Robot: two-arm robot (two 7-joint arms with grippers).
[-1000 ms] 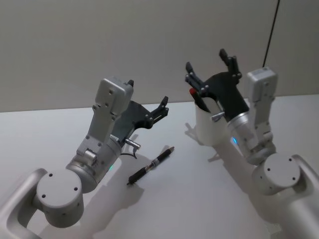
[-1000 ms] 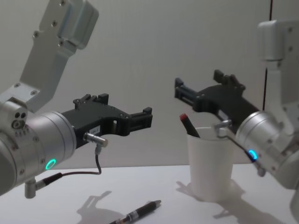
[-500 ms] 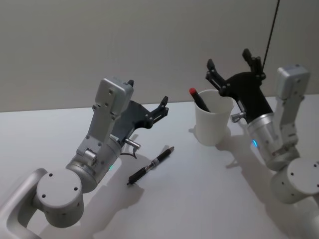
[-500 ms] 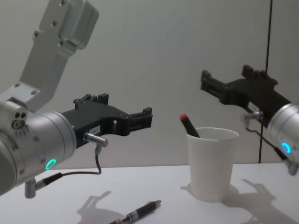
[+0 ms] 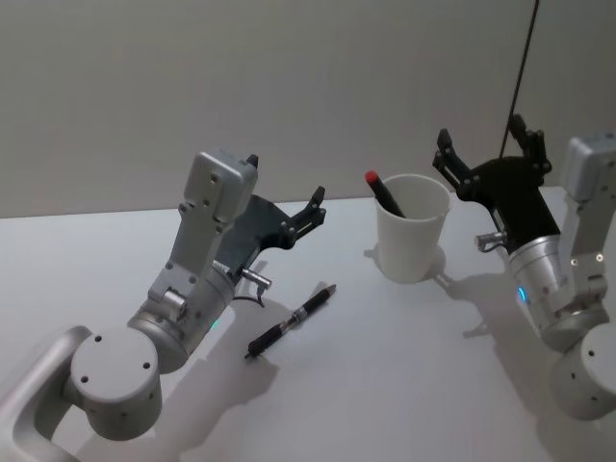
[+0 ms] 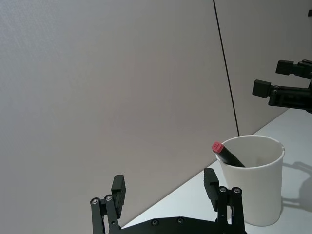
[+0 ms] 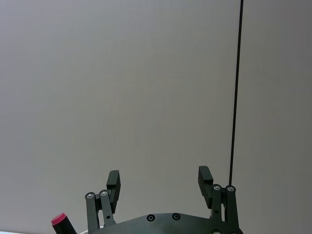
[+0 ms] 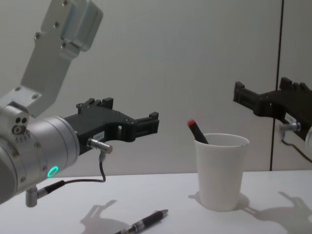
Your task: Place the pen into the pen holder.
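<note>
Right gripper point(image 5: 481, 137) hovering, fingers spread, holding nothing. White paper cup point(image 5: 412, 233) standing left of, below those fingers; red-capped pen point(image 5: 383, 192) leaning inside. Left gripper point(image 5: 285, 180) hanging, fingers spread; black pen point(image 5: 292, 320) lying on table point(image 5: 385, 371) beneath.

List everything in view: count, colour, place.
white tapered paper cup: one, white, upright on the table, right of centre
black pen with a red cap: one, black and red, leaning inside the cup, cap up
slim black pen: one, black, lying on the table, left of the cup and apart from it
white table: one, white, under everything
left gripper: one, black, jaws open, raised left of the cup
right gripper: one, black, jaws open, raised right of the cup
</note>
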